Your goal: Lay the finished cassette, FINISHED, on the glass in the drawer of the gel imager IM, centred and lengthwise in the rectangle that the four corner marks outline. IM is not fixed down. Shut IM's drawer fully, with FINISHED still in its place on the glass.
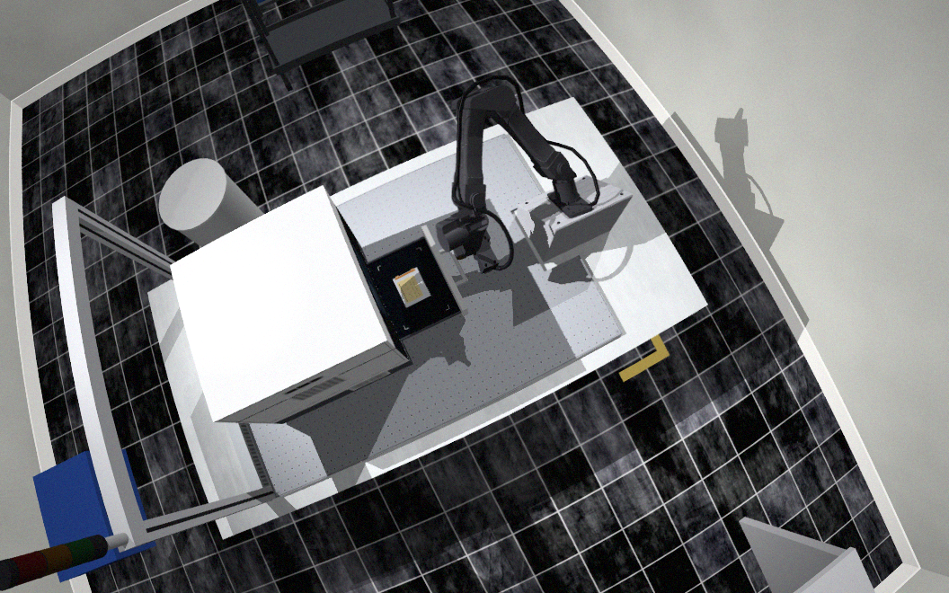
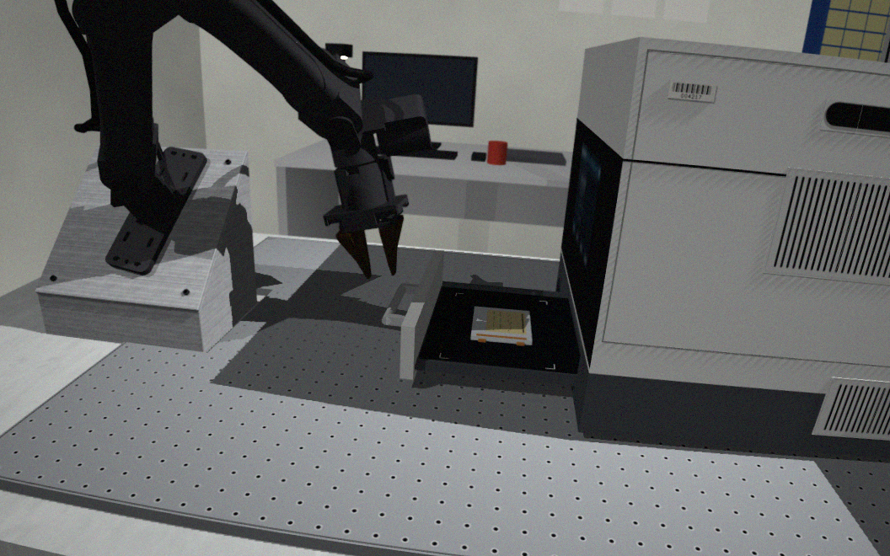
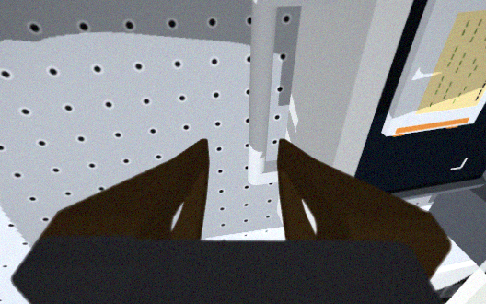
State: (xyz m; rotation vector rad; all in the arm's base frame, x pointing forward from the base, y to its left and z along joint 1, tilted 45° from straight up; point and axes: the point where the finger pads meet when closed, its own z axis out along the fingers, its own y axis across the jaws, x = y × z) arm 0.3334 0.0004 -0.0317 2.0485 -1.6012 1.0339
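The finished cassette [image 1: 413,287] [image 2: 501,324] [image 3: 457,69], clear with a yellow gel and an orange edge, lies on the dark glass [image 1: 419,318] [image 2: 452,334] [image 3: 415,157] of the open drawer. It sits inside the white corner marks [image 2: 549,366] [image 3: 458,165]. The drawer sticks out of the big white imager IM [image 1: 279,294] [image 2: 711,241]. The drawer's grey front panel [image 2: 409,338] carries a bar handle [image 2: 396,312] [image 3: 263,92]. My gripper [image 2: 379,274] [image 3: 243,150] hangs above and just outside the handle, fingers pointing down. They are partly open with nothing between them.
The arm's slanted grey mount block [image 2: 137,290] [image 1: 581,220] stands left of the drawer. The perforated board [image 2: 366,469] stretches out in front of it. A desk with a monitor and a red cup [image 2: 496,152] stands far behind.
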